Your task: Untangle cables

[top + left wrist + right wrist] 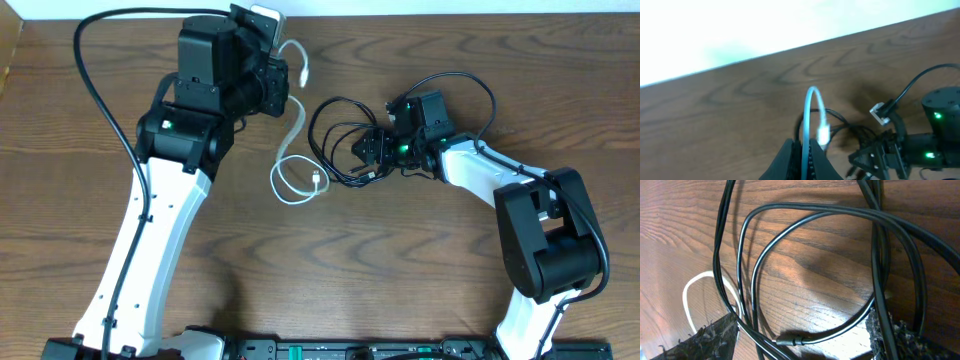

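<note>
Overhead view: the job looks partly done. The white cable (296,135) runs from the left gripper (802,148) at 12 o'clock down to a small loop near the desk's (420,270) middle. The black cable (340,140) lies coiled just to the 3 o'clock side of that loop. Most of the white cord is drawn clear, but the right wrist view shows its loop (689,297) reaching the black strands. I would judge the two not yet fully apart, and the black coil itself still needs laying out.

The left arm reaches up from 7 o'clock, its wrist raised, with the jaws clamped together on the white cable, which arches above them. The right arm comes in from 4 o'clock, elbow bent. The right gripper (800,332) hangs low over the black coil, jaws wide apart and straddling several strands, gripping nothing.
</note>
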`<state>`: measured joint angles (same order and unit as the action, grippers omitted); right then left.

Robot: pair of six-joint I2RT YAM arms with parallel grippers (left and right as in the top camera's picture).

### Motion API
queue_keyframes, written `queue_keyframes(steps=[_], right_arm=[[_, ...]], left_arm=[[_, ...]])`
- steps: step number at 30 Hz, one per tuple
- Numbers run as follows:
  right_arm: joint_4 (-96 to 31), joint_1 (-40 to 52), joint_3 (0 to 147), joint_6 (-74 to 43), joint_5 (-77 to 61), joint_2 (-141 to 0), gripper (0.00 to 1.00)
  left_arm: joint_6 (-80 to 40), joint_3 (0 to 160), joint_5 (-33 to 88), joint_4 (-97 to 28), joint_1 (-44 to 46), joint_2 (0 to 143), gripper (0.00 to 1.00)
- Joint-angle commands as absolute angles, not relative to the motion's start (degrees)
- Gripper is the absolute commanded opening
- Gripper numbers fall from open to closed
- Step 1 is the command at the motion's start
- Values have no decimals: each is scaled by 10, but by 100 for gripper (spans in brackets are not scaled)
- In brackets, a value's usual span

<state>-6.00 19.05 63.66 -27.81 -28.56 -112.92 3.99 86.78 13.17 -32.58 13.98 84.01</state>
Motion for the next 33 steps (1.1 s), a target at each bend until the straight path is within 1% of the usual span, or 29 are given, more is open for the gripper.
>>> queue_keyframes(steps=[1,3,5,8,10,13,15,20,27,33], right_arm=[[-48,189,638,-241,-321,-1134,80],[-22,188,638,-213,-389,-1131,76],[21,187,638,-193,-472,-1124,76],[77,188,638,-187,-543,-1108,77],[116,190,638,-182,-571,-1095,80],[159,196,638,-182,-571,-1080,88],[187,199,638,-182,-570,-1077,89],[213,217,638,-203,-528,-1077,89],[275,279,638,-221,-508,-1077,82],[307,323,638,-248,-473,-1077,84]], left_arm=[[-33,874,128,-331,137,842,7],[-70,874,128,-331,137,842,8],[-124,874,128,-331,137,842,7],[-182,874,128,-331,137,840,7],[-224,874,129,-331,137,836,7],[-286,874,129,-331,137,825,8],[-320,874,131,-331,137,811,7],[-364,874,131,-331,137,768,7],[-436,874,131,-337,138,737,8],[-462,874,147,-337,138,740,8]])
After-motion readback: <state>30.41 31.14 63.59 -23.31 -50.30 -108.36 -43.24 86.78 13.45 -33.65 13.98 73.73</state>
